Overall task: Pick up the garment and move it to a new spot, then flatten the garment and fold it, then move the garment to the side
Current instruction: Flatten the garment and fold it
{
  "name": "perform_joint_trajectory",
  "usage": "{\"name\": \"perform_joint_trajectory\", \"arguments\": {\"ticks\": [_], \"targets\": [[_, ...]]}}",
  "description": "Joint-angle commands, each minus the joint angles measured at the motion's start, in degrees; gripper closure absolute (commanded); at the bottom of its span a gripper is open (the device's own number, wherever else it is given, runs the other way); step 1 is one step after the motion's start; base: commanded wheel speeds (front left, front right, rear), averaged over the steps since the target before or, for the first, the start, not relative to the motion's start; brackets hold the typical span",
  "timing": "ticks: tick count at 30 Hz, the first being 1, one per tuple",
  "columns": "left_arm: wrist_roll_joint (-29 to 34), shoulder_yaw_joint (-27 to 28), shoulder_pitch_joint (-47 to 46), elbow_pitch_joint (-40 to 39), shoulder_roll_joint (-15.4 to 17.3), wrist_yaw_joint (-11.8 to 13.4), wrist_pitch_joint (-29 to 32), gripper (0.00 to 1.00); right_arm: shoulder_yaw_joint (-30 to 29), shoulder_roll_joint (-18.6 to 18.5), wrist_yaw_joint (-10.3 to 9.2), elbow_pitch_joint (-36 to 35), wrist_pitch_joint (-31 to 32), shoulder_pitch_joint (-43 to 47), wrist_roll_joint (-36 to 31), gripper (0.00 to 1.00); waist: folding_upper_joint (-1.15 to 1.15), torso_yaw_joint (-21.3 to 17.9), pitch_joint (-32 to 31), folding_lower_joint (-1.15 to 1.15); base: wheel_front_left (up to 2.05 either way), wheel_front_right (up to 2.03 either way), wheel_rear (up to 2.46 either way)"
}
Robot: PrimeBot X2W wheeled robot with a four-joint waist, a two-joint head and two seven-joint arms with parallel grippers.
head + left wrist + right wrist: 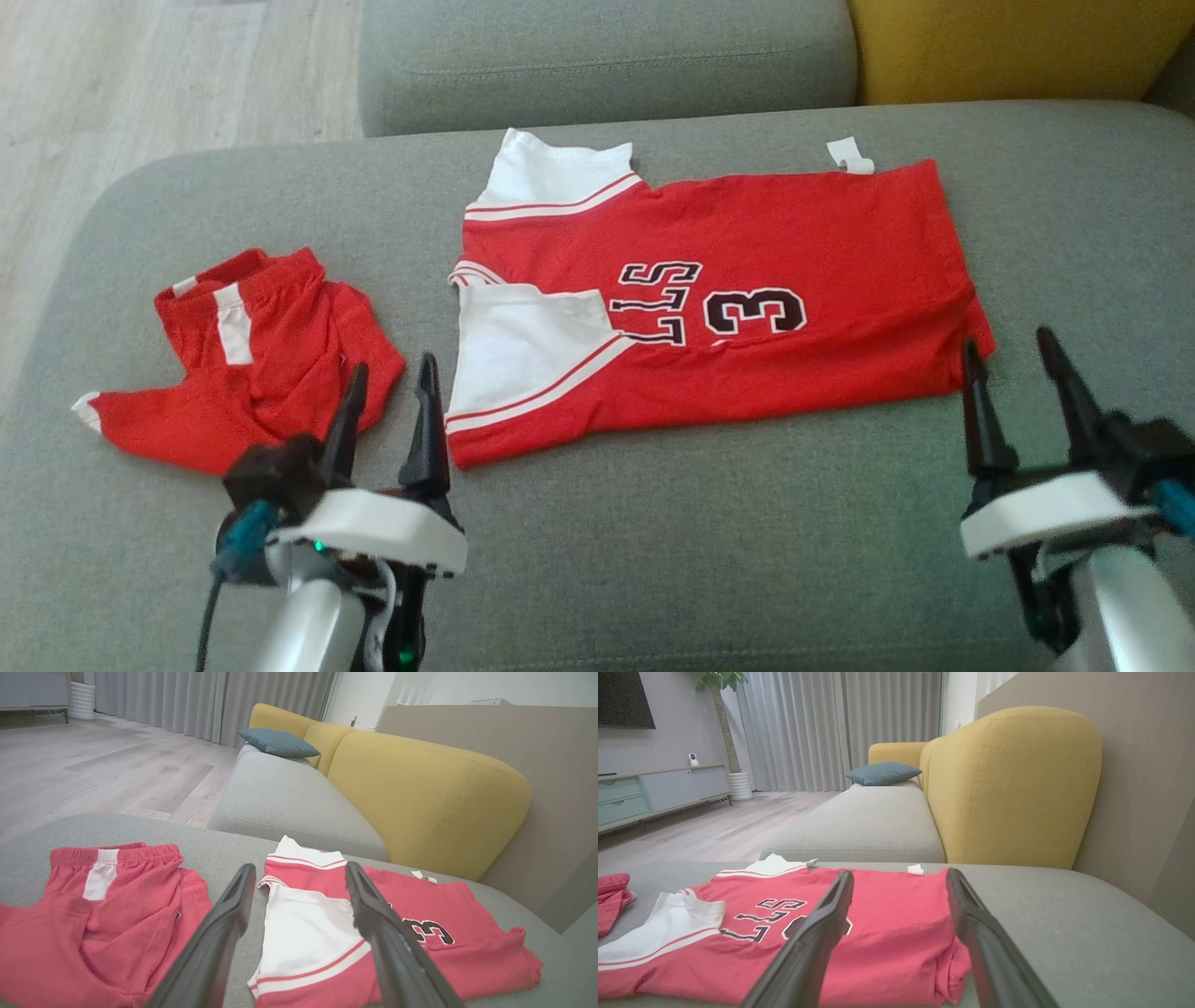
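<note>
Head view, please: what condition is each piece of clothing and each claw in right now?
jersey: lying flat, print up, one white sleeve folded over its front, not held.
shorts: crumpled in a heap, untouched.
left claw: open, empty, between shorts and jersey.
right claw: open, empty, at the jersey's hem corner.

A crumpled pair of red shorts [271, 373] with a white stripe lies near the left edge of the grey seat cushion [653, 523]. Beyond its far edge sits a second grey cushion [607, 56], which carries a blue pillow [883, 773] beside the yellow backrest [1008, 788]. Pale wooden floor [93, 774] runs to grey curtains [808, 728], a low cabinet [654, 793] and a potted plant [740, 785].
</note>
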Motion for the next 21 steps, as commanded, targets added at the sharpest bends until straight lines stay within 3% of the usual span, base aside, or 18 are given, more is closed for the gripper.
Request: {"name": "perform_joint_trajectory", "arguments": {"ticks": [1,7,13,21], "targets": [[1.18,2.90,-1.87,-1.57,-0.29,-0.65,-0.31,0.00,0.53,0.39,-0.04,-3.26,-0.61,-1.49,-1.20,0.00,0.00,-0.27,0.09,0.00,0.00,0.00,0.00],[3.64,3.95,-1.92,1.47,-1.59,-2.60,-0.31,0.00,-0.84,1.98,-0.04,-5.35,-0.54,-0.84,-2.94,0.00,0.00,-1.31,1.21,0.00,0.00,0.00,0.00],[4.71,2.42,-6.30,10.91,-2.06,-3.62,-0.31,0.00,-0.96,1.41,-0.04,-7.38,0.69,-2.43,-3.25,0.00,0.00,-2.48,3.61,0.00,0.00,0.00,0.00],[5.06,1.77,-12.66,24.40,-1.67,-2.65,3.28,0.00,-0.89,0.70,-0.04,-8.70,1.84,-3.77,-2.66,0.00,0.00,-3.69,6.09,0.00,0.00,0.00,0.00]]}}
